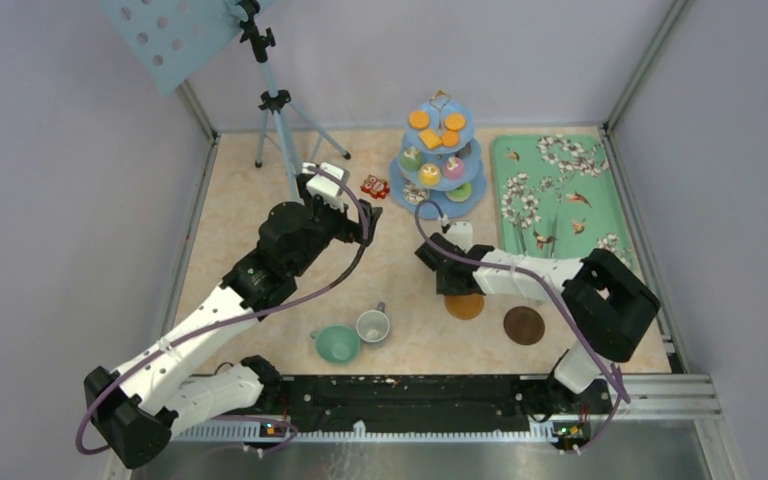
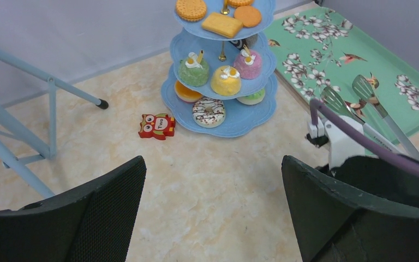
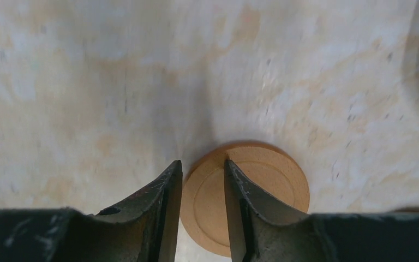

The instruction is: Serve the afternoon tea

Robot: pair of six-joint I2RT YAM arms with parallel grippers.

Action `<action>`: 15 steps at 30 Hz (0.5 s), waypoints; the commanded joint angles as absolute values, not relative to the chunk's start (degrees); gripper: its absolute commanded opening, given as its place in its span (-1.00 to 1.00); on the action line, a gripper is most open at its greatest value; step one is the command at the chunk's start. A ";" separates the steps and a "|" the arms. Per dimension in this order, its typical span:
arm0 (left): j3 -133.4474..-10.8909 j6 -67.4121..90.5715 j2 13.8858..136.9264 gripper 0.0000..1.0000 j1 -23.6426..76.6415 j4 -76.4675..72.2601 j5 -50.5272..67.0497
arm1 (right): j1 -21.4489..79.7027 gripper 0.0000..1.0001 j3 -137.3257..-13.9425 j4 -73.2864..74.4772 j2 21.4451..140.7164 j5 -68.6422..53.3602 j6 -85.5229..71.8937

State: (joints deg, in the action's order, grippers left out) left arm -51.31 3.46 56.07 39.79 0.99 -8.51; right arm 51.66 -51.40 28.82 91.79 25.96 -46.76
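Note:
The light-blue three-tier stand (image 1: pixel 440 155) holds orange biscuits, cupcakes and donuts; it also shows in the left wrist view (image 2: pixel 222 60). My left gripper (image 1: pixel 365 215) is open and empty over bare table in front of the stand (image 2: pixel 213 180). My right gripper (image 1: pixel 452 282) hangs over the left edge of the light brown coaster (image 1: pixel 467 307); its jaws stand a narrow gap apart with the flat coaster (image 3: pixel 267 185) showing between them (image 3: pixel 202 169). A darker coaster (image 1: pixel 524 325) lies to the right. The teal cup (image 1: pixel 337 344) and grey-white cup (image 1: pixel 373 325) stand near the front.
The green floral tray (image 1: pixel 560 195) lies right of the stand, with metal tongs (image 2: pixel 360 101) on it. A small red owl figure (image 1: pixel 374 186) sits left of the stand. A blue tripod (image 1: pixel 278 110) stands at the back left. Enclosure walls bound the table.

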 commanded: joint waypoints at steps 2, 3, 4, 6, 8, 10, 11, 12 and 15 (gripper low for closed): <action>-50.33 3.41 53.65 0.98 39.64 -2.68 -11.31 | 44.00 -0.32 -54.92 20.21 96.65 29.33 -37.07; -50.23 3.39 53.47 0.97 39.64 -2.76 -11.66 | 43.16 -0.31 -55.69 19.16 97.36 28.91 -35.99; -50.12 3.31 53.33 0.97 39.64 -2.85 -11.87 | 42.40 -0.31 -56.59 18.28 97.98 28.51 -34.94; -50.01 3.19 53.18 0.97 39.64 -2.90 -12.20 | 41.64 -0.30 -58.13 16.27 99.15 28.36 -33.34; -50.14 3.17 53.18 0.97 39.65 -2.90 -12.25 | 41.16 -0.29 -59.68 15.15 100.51 28.52 -32.15; -50.12 3.08 53.16 0.97 39.64 -2.90 -12.23 | 40.69 -0.29 -60.80 14.08 101.92 28.38 -31.40; -50.10 3.15 53.18 0.97 39.64 -2.90 -12.17 | 40.43 -0.29 -61.16 13.36 102.63 28.12 -31.04; -50.15 3.13 53.22 0.97 39.64 -2.90 -12.21 | 40.17 -0.29 -61.46 12.71 103.15 28.16 -30.86; -50.15 3.11 53.26 0.97 39.64 -2.90 -12.22 | 39.51 -0.29 -61.68 10.63 104.32 28.79 -30.32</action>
State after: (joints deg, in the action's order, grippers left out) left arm -50.22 3.25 54.35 39.79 0.01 -11.49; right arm 40.62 -59.79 15.35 102.19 28.03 -32.42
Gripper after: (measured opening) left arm 0.987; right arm 0.356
